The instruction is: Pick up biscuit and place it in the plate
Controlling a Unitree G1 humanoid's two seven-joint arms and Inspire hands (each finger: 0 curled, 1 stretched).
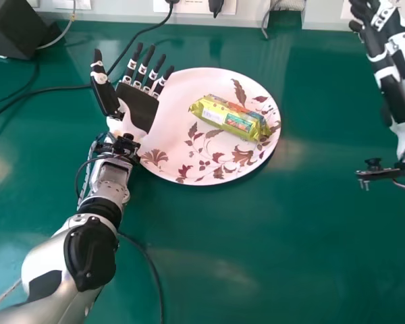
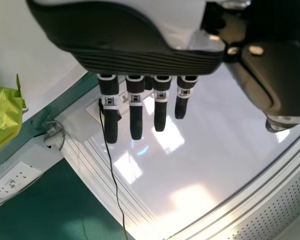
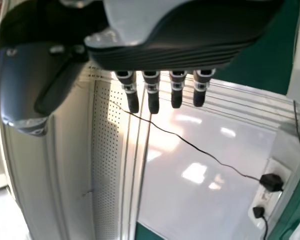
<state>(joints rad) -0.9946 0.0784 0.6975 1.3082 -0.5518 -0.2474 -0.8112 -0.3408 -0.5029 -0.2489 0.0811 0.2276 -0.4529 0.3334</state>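
Seeing the biscuit pack point(image 1: 231, 119) lying on the plate point(image 1: 182, 88), right of centre: oblong, glossy yellow-green film wrapper, crinkled ends. Plate is round, smooth, pale, with reddish-brown leaf and flower print. Counter point(image 1: 256, 250) is shiny green. Dark box point(image 1: 12, 28) at far left, black cable point(image 1: 50, 90) running behind the left robot hand point(image 1: 140, 108). That hand overlaps the plate's left edge in the head view; can't tell if it touches. Fingers straight, grasping nothing. Right robot hand point(image 1: 394, 92) well apart from the plate, fingers extended, also unloaded.
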